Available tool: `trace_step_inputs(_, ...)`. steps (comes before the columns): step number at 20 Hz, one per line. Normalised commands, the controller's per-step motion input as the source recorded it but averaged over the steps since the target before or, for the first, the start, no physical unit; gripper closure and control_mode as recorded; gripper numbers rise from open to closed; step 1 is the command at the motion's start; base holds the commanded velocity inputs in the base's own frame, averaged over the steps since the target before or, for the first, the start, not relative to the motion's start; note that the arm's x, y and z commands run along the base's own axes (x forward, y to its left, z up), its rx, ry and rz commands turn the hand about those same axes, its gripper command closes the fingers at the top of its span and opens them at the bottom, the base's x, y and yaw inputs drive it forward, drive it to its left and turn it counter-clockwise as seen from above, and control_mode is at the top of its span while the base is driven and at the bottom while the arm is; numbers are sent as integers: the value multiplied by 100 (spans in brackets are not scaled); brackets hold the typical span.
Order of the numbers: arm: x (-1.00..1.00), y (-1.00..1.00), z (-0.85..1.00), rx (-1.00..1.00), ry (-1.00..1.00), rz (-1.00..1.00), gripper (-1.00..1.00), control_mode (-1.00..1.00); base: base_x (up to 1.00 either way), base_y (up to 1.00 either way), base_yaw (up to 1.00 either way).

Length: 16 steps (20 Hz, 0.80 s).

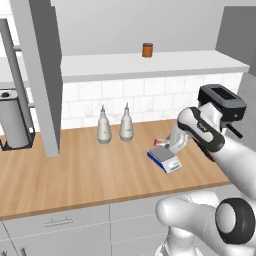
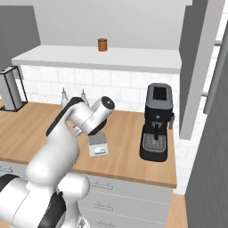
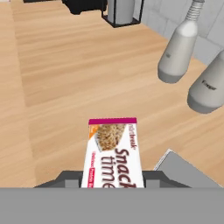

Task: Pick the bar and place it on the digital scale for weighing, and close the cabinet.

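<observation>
The snack bar (image 3: 113, 153) sits clamped in my end effector (image 3: 112, 183), pink end pointing forward, held beside the digital scale (image 1: 165, 159), whose grey plate corner shows just beside the packet. The scale rests on the wooden table (image 1: 75, 170). Two white bottles (image 1: 103, 126) stand behind it by the tiled wall. A cabinet door (image 1: 42, 75) hangs open at left.
</observation>
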Motion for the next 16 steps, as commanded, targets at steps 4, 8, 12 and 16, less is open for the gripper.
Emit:
trace_step_inputs(4,23,0,-32,0,0,7,100,-100,0,0,0)
trace_step_inputs(8,21,0,-32,0,0,6,100,-100,0,0,0)
trace_step_inputs(12,20,0,-32,0,0,4,100,-100,0,0,0)
trace_step_inputs(16,27,0,-39,0,0,2,100,-100,0,0,0)
